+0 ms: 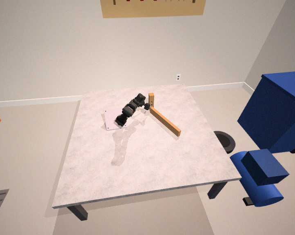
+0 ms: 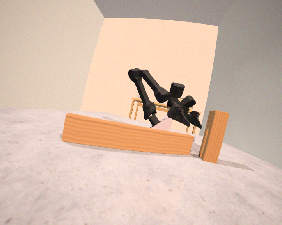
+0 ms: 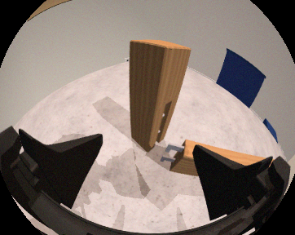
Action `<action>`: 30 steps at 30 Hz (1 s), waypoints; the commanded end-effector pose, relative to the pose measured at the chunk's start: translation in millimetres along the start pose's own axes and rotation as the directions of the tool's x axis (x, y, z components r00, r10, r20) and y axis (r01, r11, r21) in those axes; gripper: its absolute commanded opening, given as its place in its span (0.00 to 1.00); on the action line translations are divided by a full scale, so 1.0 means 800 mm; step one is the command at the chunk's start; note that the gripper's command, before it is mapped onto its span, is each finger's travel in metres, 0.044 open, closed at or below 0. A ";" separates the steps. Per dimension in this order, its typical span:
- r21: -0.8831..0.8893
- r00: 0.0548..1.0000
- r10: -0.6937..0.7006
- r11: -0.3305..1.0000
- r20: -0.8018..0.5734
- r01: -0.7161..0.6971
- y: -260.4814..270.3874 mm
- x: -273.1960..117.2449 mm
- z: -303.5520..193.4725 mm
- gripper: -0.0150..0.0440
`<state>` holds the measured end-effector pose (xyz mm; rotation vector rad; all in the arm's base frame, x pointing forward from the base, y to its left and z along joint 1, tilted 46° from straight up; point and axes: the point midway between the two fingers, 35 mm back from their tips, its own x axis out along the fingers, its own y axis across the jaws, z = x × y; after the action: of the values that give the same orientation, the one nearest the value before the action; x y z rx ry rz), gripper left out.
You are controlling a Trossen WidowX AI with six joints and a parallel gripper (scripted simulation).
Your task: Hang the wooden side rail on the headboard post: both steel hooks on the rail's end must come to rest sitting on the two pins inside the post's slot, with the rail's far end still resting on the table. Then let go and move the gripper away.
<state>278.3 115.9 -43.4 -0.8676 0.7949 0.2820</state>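
The wooden headboard post (image 1: 151, 98) (image 2: 214, 135) (image 3: 153, 86) stands upright at the back of the table (image 1: 142, 164). Its slot (image 3: 166, 116) faces the rail. The wooden side rail (image 1: 165, 121) (image 2: 126, 138) (image 3: 231, 158) lies flat on the table. Its hooked end points at the post's foot. The steel hooks (image 3: 173, 152) lie low beside the post, outside the slot. My gripper (image 1: 147, 106) (image 2: 192, 122) (image 3: 148, 145) is open and empty. It hangs low just left of the post, by the rail's hooked end, and touches neither.
The arm's base stands on a white plate (image 1: 109, 118) left of the post. Blue blocks (image 1: 276, 111) and a blue cylinder (image 1: 256, 177) stand off the table to the right. A tool board (image 1: 152, 8) hangs on the back wall.
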 end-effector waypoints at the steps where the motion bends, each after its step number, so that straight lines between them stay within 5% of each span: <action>1: -0.068 0.979 0.163 0.983 -0.121 -0.172 -0.053 -0.024 0.026 1.00; 30: -0.077 0.965 0.213 0.971 -0.155 -0.227 -0.069 -0.041 0.028 1.00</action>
<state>296.0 101.2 19.7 -0.8968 1.0234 0.4555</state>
